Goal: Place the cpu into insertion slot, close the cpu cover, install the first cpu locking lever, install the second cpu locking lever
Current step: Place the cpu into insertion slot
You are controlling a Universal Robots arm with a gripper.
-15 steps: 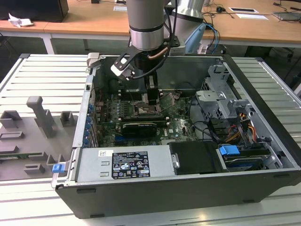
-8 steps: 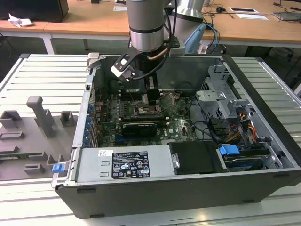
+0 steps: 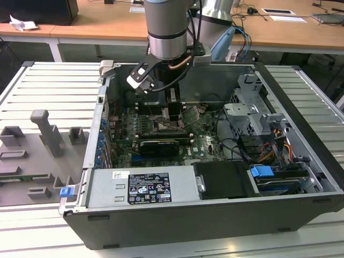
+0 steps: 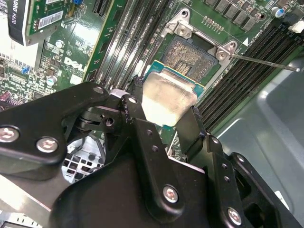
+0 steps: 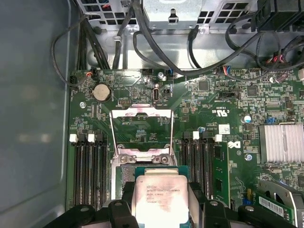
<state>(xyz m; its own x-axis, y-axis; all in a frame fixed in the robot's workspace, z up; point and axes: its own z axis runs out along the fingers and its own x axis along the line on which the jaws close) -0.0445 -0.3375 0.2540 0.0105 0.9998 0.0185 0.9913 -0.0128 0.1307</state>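
Observation:
My gripper is shut on the cpu, a small square chip with a silvery top plate and a green edge, one black finger on each side. The cpu hangs low over the motherboard, covering one edge of the insertion slot, whose dark pin field lies bare. I cannot tell whether chip and slot touch. The cpu cover, a thin metal frame, stands swung open beyond the slot. A thin locking lever sticks out sideways. In the exterior view my gripper reaches down into the open computer case.
Long memory slots flank the socket on both sides. A black graphics card, a power supply and a drive cage crowd the case. Cables run along one board edge. A grey fixture lies outside on the exterior view's left.

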